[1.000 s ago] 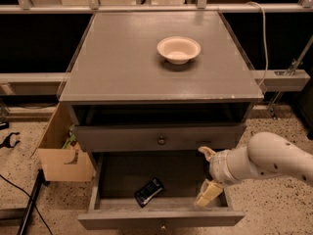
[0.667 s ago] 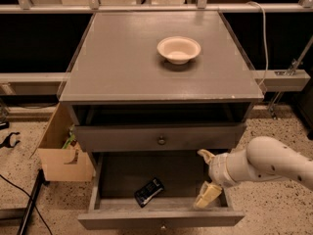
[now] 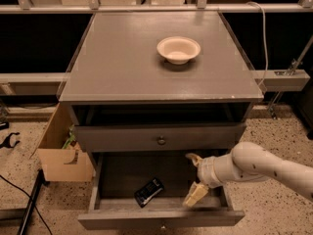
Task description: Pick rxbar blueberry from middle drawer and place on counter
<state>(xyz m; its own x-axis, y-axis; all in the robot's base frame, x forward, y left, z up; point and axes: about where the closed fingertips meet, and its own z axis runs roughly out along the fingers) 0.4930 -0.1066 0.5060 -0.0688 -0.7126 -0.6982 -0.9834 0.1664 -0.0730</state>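
Observation:
The rxbar blueberry [image 3: 149, 191], a small dark wrapper with pale print, lies flat on the floor of the open middle drawer [image 3: 161, 220], left of centre. My gripper [image 3: 193, 177] reaches in from the right on a white arm and hangs over the right part of the drawer, open, with one cream finger [image 3: 195, 195] low and the other high. It holds nothing and is a short way right of the bar. The counter [image 3: 122, 62] is the grey cabinet top above, carrying a cream bowl [image 3: 178, 49].
A closed knobbed drawer front [image 3: 160, 138] sits above the open drawer. A cardboard box [image 3: 61, 153] stands on the floor left of the cabinet. Dark cables and a black bar lie at the lower left. A white cable runs down at the right rear.
My gripper and arm have shifted slightly left, toward the bar. The bar, bowl and drawer have not moved.

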